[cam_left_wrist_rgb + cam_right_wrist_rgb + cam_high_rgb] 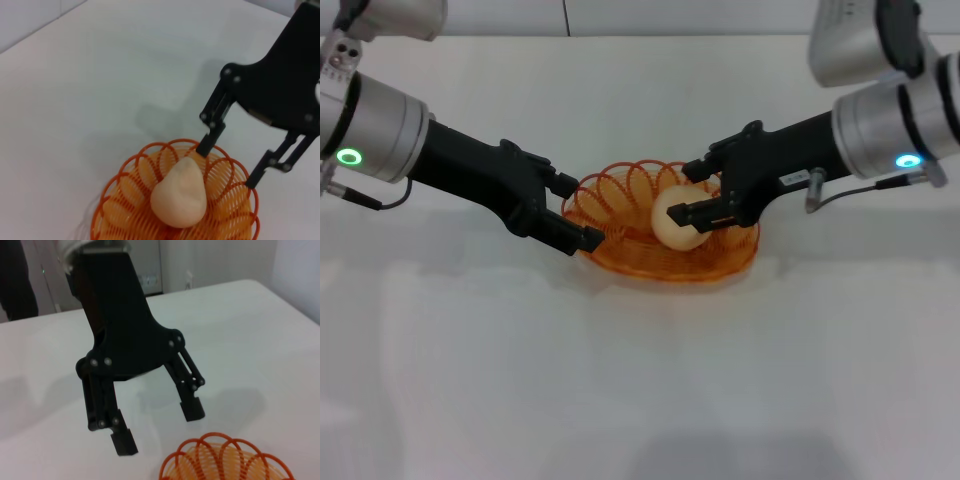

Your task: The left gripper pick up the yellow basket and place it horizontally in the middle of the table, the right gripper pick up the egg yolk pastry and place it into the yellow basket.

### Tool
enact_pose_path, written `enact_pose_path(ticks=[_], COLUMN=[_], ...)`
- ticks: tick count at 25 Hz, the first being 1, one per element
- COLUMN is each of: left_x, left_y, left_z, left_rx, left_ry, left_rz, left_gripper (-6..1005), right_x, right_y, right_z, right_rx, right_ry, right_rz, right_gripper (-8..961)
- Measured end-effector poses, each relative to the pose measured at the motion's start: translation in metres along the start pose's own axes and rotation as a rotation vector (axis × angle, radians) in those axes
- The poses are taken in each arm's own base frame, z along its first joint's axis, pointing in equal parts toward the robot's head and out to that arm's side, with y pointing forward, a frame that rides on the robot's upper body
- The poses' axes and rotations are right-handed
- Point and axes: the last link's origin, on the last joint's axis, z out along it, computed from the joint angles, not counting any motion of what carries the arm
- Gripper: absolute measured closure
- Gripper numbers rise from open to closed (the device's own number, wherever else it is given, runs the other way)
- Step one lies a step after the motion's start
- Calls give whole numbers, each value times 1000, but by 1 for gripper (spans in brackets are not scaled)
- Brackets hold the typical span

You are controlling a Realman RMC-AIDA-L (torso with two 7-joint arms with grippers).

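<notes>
The yellow basket [725, 255] lies flat near the middle of the table [640, 380]. The egg yolk pastry [672, 228] rests inside it, pale and rounded. My right gripper [685, 190] hangs open over the basket's right half, one finger close above the pastry. In the left wrist view the pastry [180, 192] sits in the basket [227, 205], free of the right gripper [227, 166], whose fingers stand by the far rim. My left gripper [582, 212] is open at the basket's left end. The right wrist view shows it [158, 429] spread wide just beyond the basket [225, 462] rim.
White tabletop surrounds the basket, with a broad bare stretch toward the front edge. Both forearms reach in from the upper left and upper right. A wall runs behind the table's far edge [620, 38].
</notes>
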Motion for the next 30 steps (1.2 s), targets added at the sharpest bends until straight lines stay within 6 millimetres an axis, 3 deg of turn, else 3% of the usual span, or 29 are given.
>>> enact_pose_path(ticks=[3, 8, 17, 20, 30], left_x=[-3, -7, -14, -20, -27], left_y=[0, 1, 9, 13, 19], left_z=[-1, -5, -13, -16, -15], left_rx=[2, 12, -13, -16, -30], left_ry=[-1, 14, 58, 81, 97], left_rz=[-1, 4, 36, 53, 95], left_gripper=[124, 124, 124, 124, 124], right_x=[4, 24, 62, 77, 86], right_y=[4, 14, 34, 38, 40], right_z=[-10, -35, -74, -79, -79], right_rx=[20, 63, 14, 25, 28], right_ry=[-28, -67, -196, -202, -196], right_rz=[-1, 27, 86, 100, 96], right_gripper=[486, 246, 214, 215, 216])
